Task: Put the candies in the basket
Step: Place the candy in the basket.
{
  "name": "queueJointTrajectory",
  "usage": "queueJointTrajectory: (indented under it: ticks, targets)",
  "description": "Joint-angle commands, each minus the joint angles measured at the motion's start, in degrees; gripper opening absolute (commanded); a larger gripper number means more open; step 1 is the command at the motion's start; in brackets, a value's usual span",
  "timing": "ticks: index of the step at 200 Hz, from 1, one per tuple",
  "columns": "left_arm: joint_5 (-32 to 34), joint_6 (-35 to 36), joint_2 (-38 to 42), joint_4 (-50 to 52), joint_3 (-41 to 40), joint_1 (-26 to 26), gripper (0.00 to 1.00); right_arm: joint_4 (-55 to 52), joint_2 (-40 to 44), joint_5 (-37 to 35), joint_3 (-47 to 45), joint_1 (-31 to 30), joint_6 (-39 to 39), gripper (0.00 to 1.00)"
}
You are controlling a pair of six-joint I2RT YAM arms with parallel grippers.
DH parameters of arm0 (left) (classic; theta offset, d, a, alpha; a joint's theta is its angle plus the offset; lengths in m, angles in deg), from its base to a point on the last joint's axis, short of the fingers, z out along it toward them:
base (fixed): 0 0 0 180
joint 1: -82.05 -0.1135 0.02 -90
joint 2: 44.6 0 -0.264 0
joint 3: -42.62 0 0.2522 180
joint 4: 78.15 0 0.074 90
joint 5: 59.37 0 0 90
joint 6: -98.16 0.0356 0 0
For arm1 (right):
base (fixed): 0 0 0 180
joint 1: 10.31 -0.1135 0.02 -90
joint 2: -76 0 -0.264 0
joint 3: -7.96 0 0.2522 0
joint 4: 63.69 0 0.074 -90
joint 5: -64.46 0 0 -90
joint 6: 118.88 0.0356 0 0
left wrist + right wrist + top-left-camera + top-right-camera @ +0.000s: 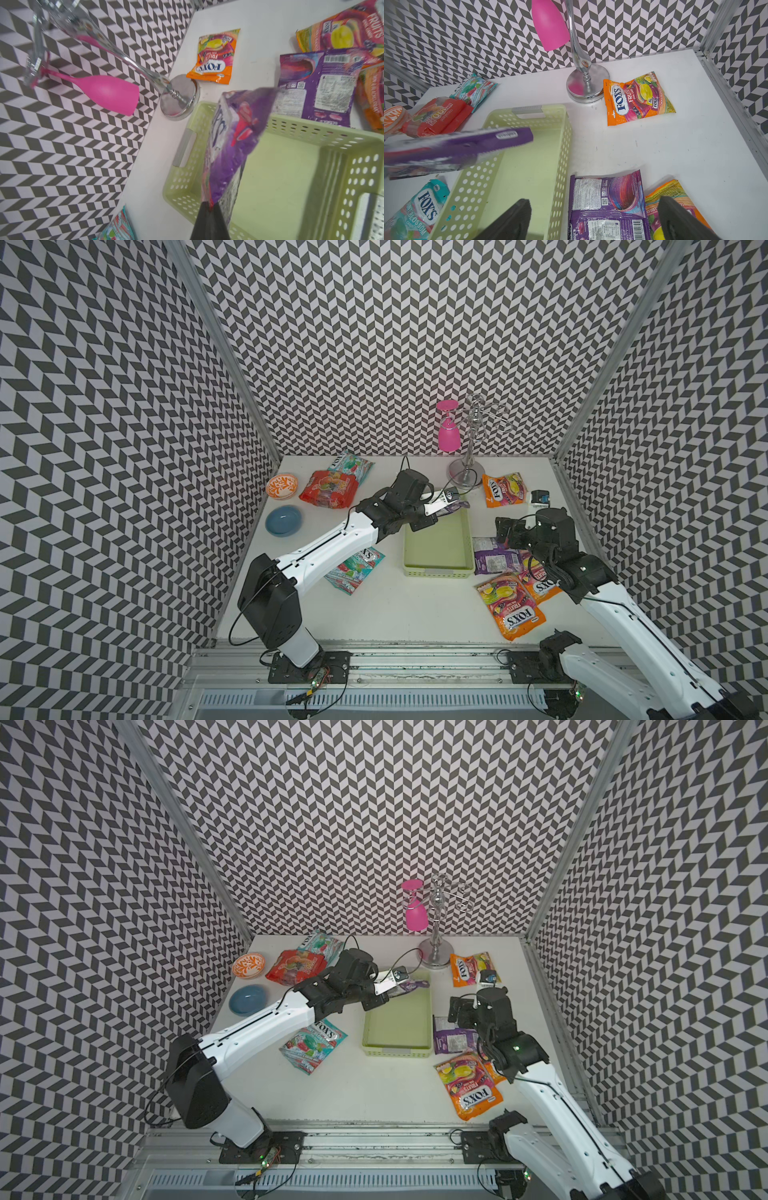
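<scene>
The pale green basket (436, 547) sits mid-table with a bare floor. My left gripper (436, 506) is shut on a corner of a purple candy bag (234, 133), which hangs tilted above the basket's far end (291, 166). My right gripper (593, 203) is open, just right of the basket, above a second purple bag (494, 560) lying face down. Two orange bags (509, 605) overlap near it. Another orange bag (503, 489) lies at the back right. A teal bag (353, 572) lies under my left arm. A red bag (328, 489) and a teal bag (351, 464) lie at the back left.
An orange patterned bowl (282, 486) and a blue bowl (284, 520) stand at the left edge. A chrome stand (467, 464) with a pink glass (449, 437) hanging on it rises just behind the basket.
</scene>
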Motion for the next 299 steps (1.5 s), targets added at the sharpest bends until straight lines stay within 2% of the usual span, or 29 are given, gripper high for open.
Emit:
queueJointTrajectory:
  ticks: [1,27,51,83,114,123,150,156,161,182,205,236,271,299]
  targets:
    - [4.86,-3.07,-1.61,-0.59,3.83,0.69,0.00,2.23,1.56,-0.20,-1.54,0.33,-0.51,0.99]
    - [7.76,-4.77,-5.92,0.77,7.60,0.72,0.00,2.24,0.97,-0.82,-1.25,0.33,-0.73,0.99]
    - [9.47,-4.52,-7.90,-0.21,7.87,0.70,0.00,2.99,1.07,0.36,-1.42,0.32,-0.74,0.99]
    - [8.85,-5.99,-11.28,0.62,9.75,0.84,0.00,2.70,0.83,-0.52,-1.33,0.28,-0.82,0.99]
    - [8.37,-7.39,-11.34,1.69,7.85,2.16,0.00,2.47,1.46,-0.23,-1.47,0.31,-1.07,0.99]
    - [8.28,-7.89,-10.91,2.56,7.50,3.12,0.10,2.45,1.67,-0.78,-1.75,0.32,-1.21,0.99]
    - [7.33,-8.71,-7.49,3.77,5.27,5.15,0.64,2.92,1.69,0.94,-1.80,0.24,-1.55,0.99]
    - [6.68,-9.19,-6.60,4.00,4.97,5.26,0.68,2.65,1.57,1.31,-1.37,0.17,-1.81,0.99]
    - [5.86,-9.36,-5.91,4.41,4.89,5.25,0.76,2.34,1.42,1.33,-1.07,0.16,-1.99,0.99]
    - [4.77,-9.62,-2.69,4.83,3.47,5.09,0.80,1.20,0.47,1.38,0.13,-0.19,-2.85,0.99]
    - [3.56,-10.08,0.82,4.82,1.66,4.08,0.81,0.36,-1.08,5.75,2.15,-0.64,-6.28,0.99]
    - [0.64,-11.73,5.67,4.72,-1.44,-0.57,0.85,-2.57,-5.36,10.05,5.58,-1.61,-9.95,0.98]
    - [-2.89,-13.75,10.80,4.45,-5.68,-6.71,0.87,-5.41,-12.07,10.83,9.92,-6.41,-8.89,0.95]
    - [-5.10,-14.07,14.92,4.17,-9.69,-10.22,0.98,-6.01,-18.50,11.87,12.71,-12.72,-7.33,0.94]
